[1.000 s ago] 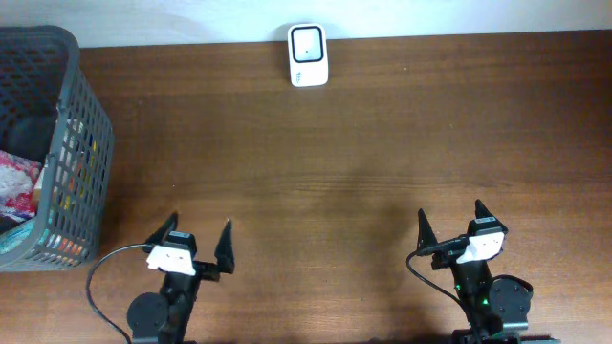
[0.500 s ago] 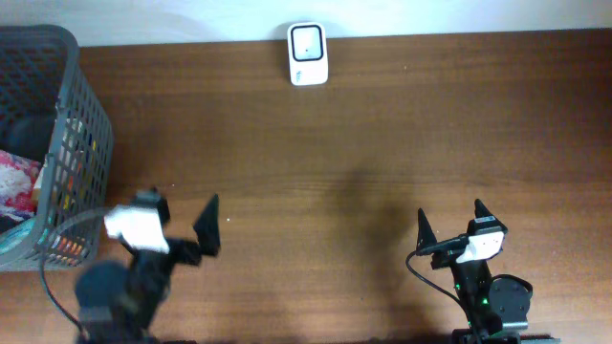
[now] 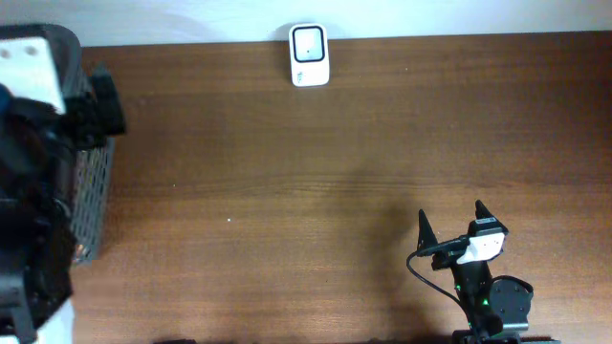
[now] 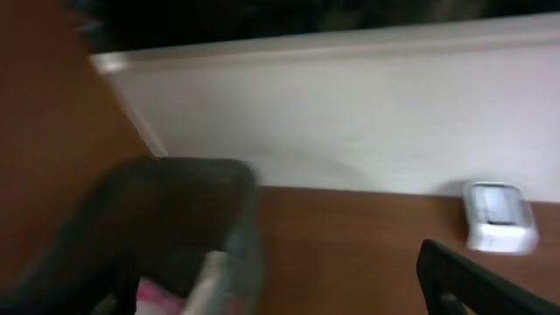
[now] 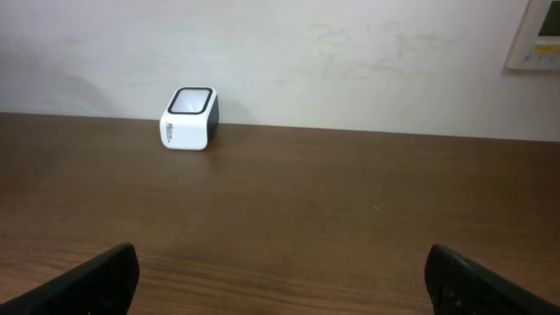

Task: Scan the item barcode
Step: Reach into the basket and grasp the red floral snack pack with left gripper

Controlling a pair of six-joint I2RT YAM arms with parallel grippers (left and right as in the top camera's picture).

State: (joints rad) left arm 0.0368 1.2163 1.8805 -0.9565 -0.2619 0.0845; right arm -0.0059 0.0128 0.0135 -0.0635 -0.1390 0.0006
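overhead, scanner [image 3: 308, 55]: white box with a dark window, at the far edge of the tabletop [image 3: 287, 172] by the wall. I'm placing everything off it.
overhead, basket [image 3: 94, 182]: grey mesh, way off to the scanner's left and nearer my side. My guess is the item to scan is in there, but I can't pick it out from up here.
overhead, left claw [image 3: 67, 91]: blurry, up over the basket, spread wide, nothing in it.
overhead, right claw [image 3: 449, 227]: wide open and empty too, well apart from the scanner, to its right on the near side.
left wrist, basket [image 4: 241, 236]: all smeared. Something pink and white [image 4: 206, 278] lies inside, left of the scanner [image 4: 499, 217]. One finger [image 4: 464, 280] shows just below the scanner.
left wrist, how I'd do it: drop straight down inside the mesh walls, pinch one packet by its flat sides, and keep the barcode face uncovered so it can face the scanner's window.
right wrist, scanner [image 5: 189, 118]: window tilted up, small dark lettering on its side, too small to read.
right wrist, wall plate [image 5: 541, 35]: up and right of the scanner, no text I can make out.
right wrist, fingers [image 5: 92, 280]: one at each bottom corner, bare tabletop between.
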